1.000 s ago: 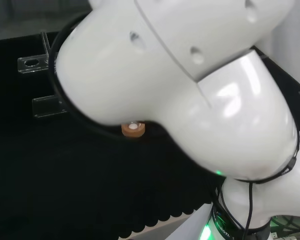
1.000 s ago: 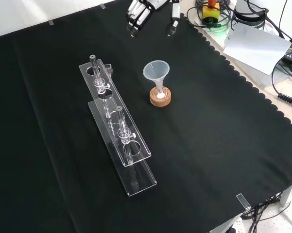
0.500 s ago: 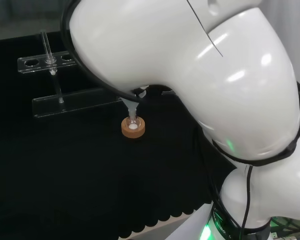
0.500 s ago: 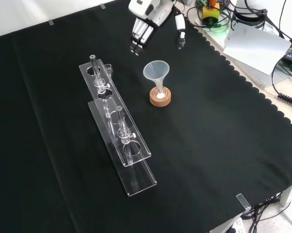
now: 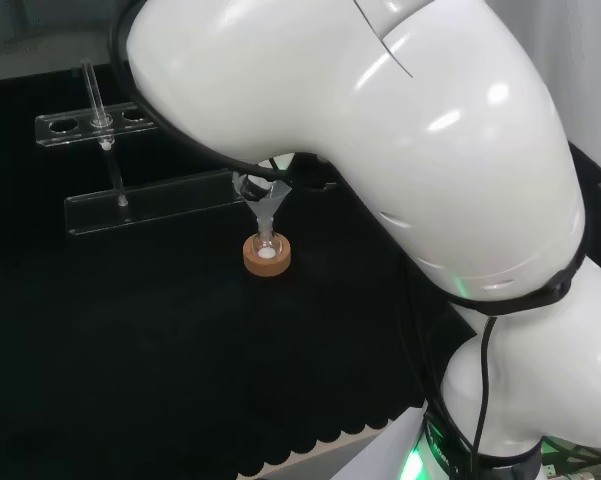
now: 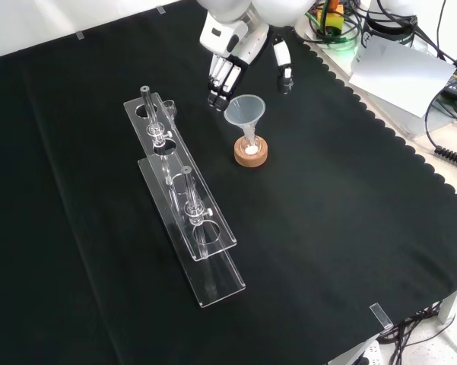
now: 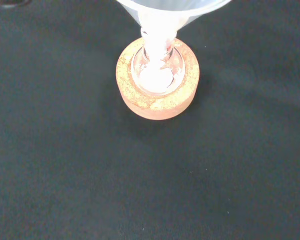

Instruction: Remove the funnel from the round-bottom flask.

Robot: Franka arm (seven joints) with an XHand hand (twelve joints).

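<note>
Front view, left to right: two clear acrylic racks [image 6: 184,205] lay parallel, with thin glass tubes in them. Next, one translucent plastic funnel [image 6: 245,112] sat stem-down in one small clear round-bottom flask [image 6: 250,147] on one cork ring stand [image 6: 251,154], on the black-cloth desk [image 6: 350,228]. The black and white hand [image 6: 239,46] hung just behind the funnel, fingers [image 6: 219,76] straight and spread, thumb on the other side, gripping nothing. Wrist view showed what the others did, only bigger: white stuff in the flask's bottom [image 7: 154,77]. Head view: arm link covered the funnel's rim.
</note>
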